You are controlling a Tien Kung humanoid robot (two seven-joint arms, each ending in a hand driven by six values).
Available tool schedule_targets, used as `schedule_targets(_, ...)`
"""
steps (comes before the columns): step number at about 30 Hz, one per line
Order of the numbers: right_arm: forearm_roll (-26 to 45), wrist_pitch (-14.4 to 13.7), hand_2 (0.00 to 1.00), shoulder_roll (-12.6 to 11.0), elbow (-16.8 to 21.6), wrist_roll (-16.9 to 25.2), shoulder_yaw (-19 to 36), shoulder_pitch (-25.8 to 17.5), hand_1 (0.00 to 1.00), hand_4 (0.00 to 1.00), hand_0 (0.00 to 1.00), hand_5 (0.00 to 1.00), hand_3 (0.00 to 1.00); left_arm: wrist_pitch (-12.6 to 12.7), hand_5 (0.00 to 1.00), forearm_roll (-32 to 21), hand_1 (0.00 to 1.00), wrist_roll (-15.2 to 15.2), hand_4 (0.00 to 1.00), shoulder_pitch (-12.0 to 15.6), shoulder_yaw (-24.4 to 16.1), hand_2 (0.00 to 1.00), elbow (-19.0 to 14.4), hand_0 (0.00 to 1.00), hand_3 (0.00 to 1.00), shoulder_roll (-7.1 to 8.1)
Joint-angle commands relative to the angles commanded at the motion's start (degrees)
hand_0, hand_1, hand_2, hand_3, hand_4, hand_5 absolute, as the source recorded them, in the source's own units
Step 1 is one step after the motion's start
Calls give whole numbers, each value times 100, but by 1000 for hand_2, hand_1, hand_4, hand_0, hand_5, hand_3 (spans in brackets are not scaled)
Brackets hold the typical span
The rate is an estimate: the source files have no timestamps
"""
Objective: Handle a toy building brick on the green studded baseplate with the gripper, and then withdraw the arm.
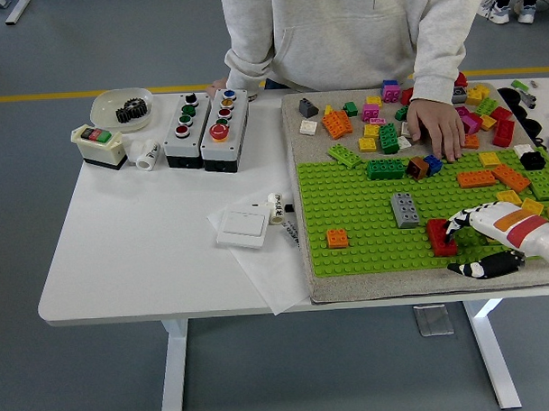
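I see the white bench (141,255) carrying everything, with a person (359,31) in a light hooded top standing at its far side; that person's hand (437,126) rests flat among the loose bricks on the beige mat (294,124), the other hand is by the button boxes (205,128); the green studded baseplate (365,220) lies on the mat at the bench's right half; on it I can make out a dark green brick (384,169) at the far edge, a grey brick (404,209) near the middle and a small orange brick (338,237) toward the near left; my right hand (474,239) comes in from the right edge over the plate's near right corner, its upper fingers (463,221) touching the red brick (440,237), which sits on the plate just right of the grey one, while the thumb lies apart below, at the plate's near edge; whether the fingers actually clamp the brick I cannot tell; left of the mat sit a white switch (244,227) on a paper sheet and a dish holding a black gear (130,110)
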Motion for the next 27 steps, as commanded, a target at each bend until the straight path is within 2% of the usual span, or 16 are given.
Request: schedule_targets(27,3,-19,716,-60,107,16,22,-36,695,817,732,542,608,-3,607,-90,733,-28,667,-32,75,743,-2,727,600,-2)
